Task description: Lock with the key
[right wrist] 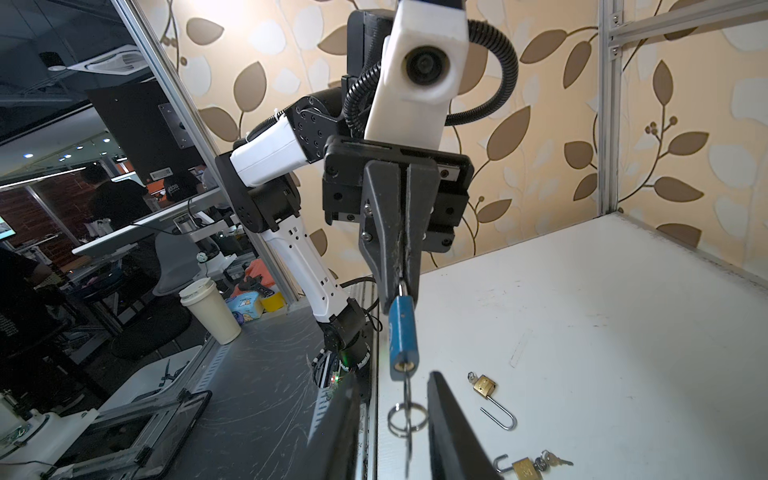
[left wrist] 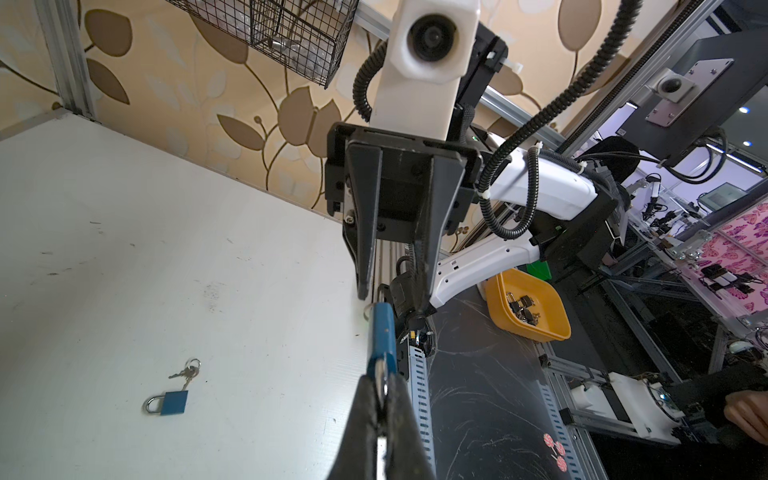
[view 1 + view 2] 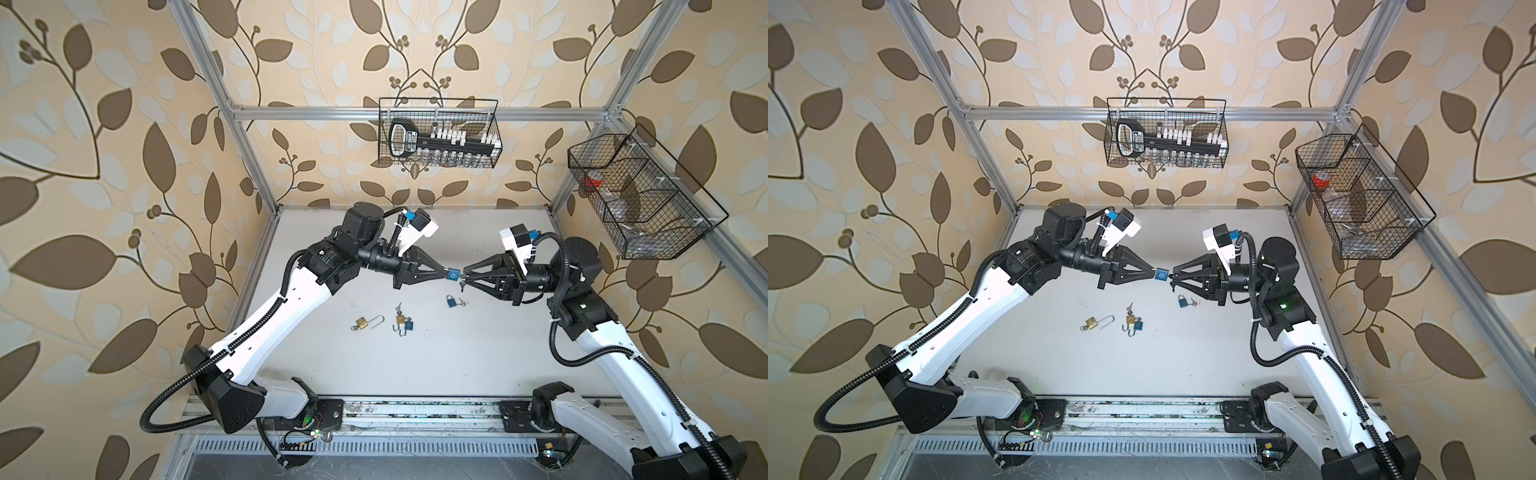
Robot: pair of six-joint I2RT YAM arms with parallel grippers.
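Jaws of my left gripper (image 3: 445, 272) are pinching tight on the shackle of the blue padlock (image 3: 453, 274), holding it in the air above the middle of the table (image 3: 415, 365). My right gripper (image 3: 463, 277) is meeting it tip to tip, and both top views are showing little more than that.

The right wrist view is filling in the rest. The key (image 1: 406, 390) is sitting in the keyhole and its ring (image 1: 407, 417) is dangling. My right fingers (image 1: 440, 407) are standing narrowly apart with the ring between them, not closed on it.

The left wrist view is showing the lock edge-on and, beyond the table's near edge, a yellow bowl (image 2: 528, 307) of padlocks.

Lying on the table are a second blue padlock (image 3: 451, 301) and a brass padlock (image 3: 361, 323) with its long shackle swung open.
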